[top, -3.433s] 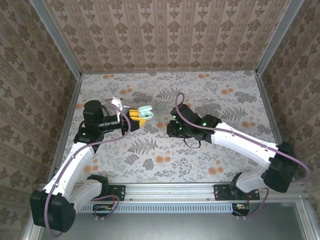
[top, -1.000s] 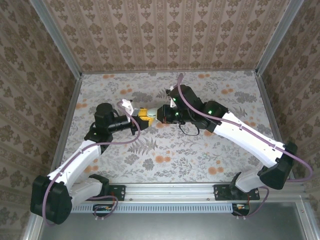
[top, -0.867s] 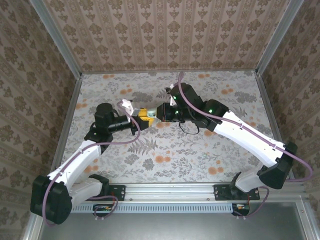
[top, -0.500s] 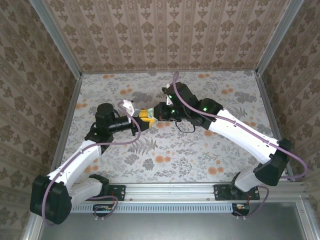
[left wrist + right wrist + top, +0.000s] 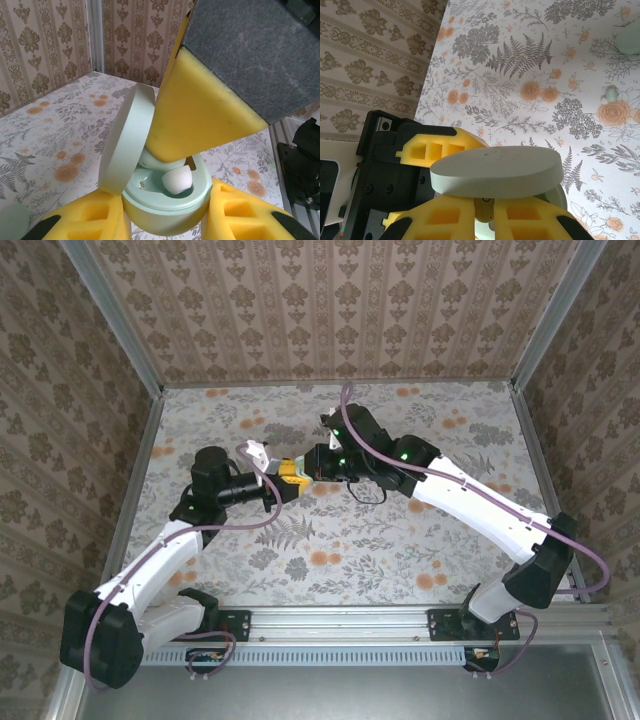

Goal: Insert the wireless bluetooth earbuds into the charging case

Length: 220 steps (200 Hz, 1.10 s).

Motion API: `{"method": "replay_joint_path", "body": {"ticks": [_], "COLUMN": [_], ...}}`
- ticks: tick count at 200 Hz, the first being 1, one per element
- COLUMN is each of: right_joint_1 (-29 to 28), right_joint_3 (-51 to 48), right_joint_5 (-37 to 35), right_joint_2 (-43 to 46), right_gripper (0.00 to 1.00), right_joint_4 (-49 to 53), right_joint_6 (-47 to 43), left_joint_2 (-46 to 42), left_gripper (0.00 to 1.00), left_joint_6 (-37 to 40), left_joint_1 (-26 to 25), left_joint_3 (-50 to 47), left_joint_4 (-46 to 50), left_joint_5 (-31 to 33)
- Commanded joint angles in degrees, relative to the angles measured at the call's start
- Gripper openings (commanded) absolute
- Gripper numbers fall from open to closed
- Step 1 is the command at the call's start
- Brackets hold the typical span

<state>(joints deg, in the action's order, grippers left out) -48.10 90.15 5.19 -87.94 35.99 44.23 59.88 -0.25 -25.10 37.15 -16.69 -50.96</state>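
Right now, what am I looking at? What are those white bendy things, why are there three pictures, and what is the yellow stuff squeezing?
Those are two robot arms with pinching hands called grippers. One picture looks down from above. The other two come from little cameras on each wrist. The left gripper squeezes the mint-green charging case between its yellow foam fingers, and the lid stands open. The right gripper reaches in from the other side and seems to be pinching a white earbud down into the case. Underneath is a table with a flowery cover. A small pale green bit lies on it; I can't tell what it is.
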Motion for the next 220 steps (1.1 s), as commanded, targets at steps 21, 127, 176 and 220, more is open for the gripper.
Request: {"method": "replay_joint_path", "body": {"ticks": [21, 127, 176, 220], "right_joint_1": [-1.1, -1.48, -0.74, 1.56], "right_joint_3": [2.73, 4.57, 6.53, 4.83], "right_joint_5": [-0.84, -2.03, -1.64, -1.8], "right_joint_2": [-1.68, -0.28, -0.18, 1.58], "right_gripper": [0.12, 0.37, 0.41, 0.42], "right_joint_4": [3.23, 5.97, 6.68, 6.14], "right_joint_6": [-1.94, -2.98, -3.6, -4.41], "left_joint_2": [-1.03, -0.9, -0.99, 0.02], "left_gripper": [0.05, 0.05, 0.05, 0.05], "left_joint_6": [-0.18, 0.22, 0.24, -0.76], "left_joint_1": [-0.45, -0.41, -0.46, -0.46], "left_joint_3": [0.95, 1.0, 0.75, 1.17], "left_joint_4": [-1.98, -1.78, -1.68, -2.68], "left_joint_5": [-1.17, -1.1, -1.25, -3.3]}}
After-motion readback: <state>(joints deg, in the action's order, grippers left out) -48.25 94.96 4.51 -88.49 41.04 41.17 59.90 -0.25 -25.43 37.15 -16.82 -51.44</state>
